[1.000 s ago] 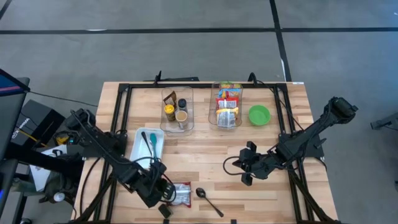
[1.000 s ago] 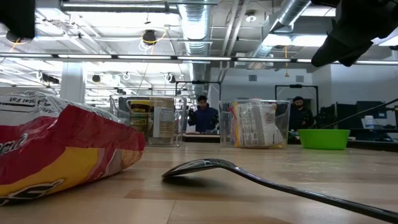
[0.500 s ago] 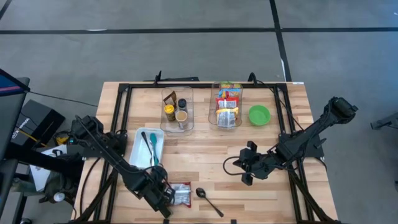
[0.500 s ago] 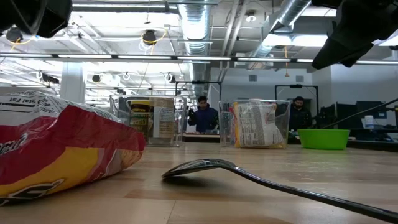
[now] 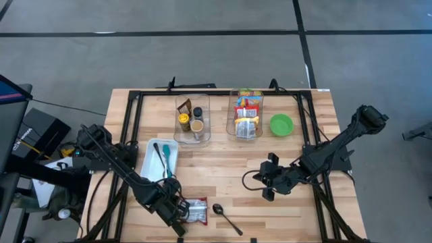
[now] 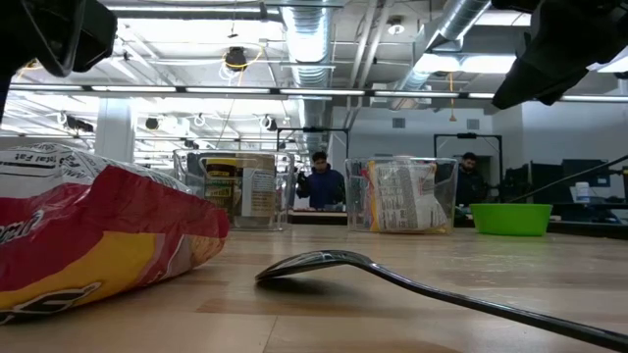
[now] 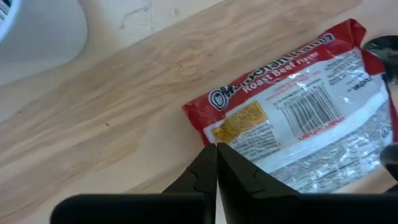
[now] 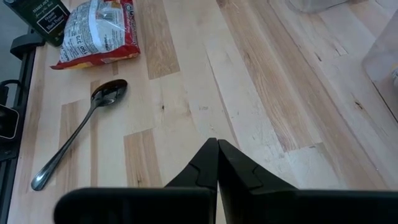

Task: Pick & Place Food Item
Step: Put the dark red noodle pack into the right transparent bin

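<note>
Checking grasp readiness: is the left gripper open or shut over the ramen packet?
Shut. The left gripper has its fingertips pressed together at the edge of the ramen packet, holding nothing.

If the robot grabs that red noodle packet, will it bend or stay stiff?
The ramen packet looks like thin crinkly film, so its edges would probably flop and crumple. It lies flat on the wooden table, so it shouldn't roll. Its shiny wrapper may slip against the shut left gripper.

Packet [image 5: 196,210] just left of spoon [image 5: 226,217]
</note>
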Available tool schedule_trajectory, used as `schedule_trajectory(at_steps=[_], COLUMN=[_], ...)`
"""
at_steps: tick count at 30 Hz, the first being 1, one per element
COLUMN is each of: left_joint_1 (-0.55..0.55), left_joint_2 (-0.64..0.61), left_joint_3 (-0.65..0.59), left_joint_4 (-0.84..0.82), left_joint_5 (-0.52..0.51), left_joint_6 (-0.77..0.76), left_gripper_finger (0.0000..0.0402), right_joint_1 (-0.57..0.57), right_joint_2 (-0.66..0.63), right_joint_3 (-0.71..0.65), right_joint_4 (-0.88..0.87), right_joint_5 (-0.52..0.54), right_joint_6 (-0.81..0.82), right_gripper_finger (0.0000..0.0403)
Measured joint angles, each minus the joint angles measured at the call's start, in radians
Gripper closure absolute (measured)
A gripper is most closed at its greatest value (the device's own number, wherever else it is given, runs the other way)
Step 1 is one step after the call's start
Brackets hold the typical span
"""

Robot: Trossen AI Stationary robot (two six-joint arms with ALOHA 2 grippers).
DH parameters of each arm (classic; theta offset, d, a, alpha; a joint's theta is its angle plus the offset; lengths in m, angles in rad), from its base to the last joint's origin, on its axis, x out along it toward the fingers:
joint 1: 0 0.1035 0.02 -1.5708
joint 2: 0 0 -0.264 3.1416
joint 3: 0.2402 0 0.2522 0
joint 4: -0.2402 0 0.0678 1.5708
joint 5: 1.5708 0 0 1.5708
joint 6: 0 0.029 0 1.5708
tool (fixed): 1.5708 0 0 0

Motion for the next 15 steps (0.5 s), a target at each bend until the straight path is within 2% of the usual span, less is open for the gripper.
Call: schedule_trajectory(at_steps=[5,10,15], left_joint_1=[0.005,0.029,0.061], left_joint_2=[0.000,0.000,0.000], left_joint_3=[-0.003,-0.003,-0.003], left_joint_4=[-0.001,-0.001,-0.002], left_joint_5=[0.010,0.066,0.069], left_joint_6=[0.000,0.000,0.000], left_gripper_finger=[0.0372,0.0329,0.0292], right_joint_1=[0.000,0.000,0.000], right_joint_2=[0.000,0.000,0.000], right_joint_3=[0.000,0.000,0.000], right_joint_4=[0.000,0.000,0.000], right_joint_5=[0.000,0.000,0.000], right_joint_6=[-0.005,-0.005,-0.005], right_gripper_finger=[0.0403,0.0403,0.0403])
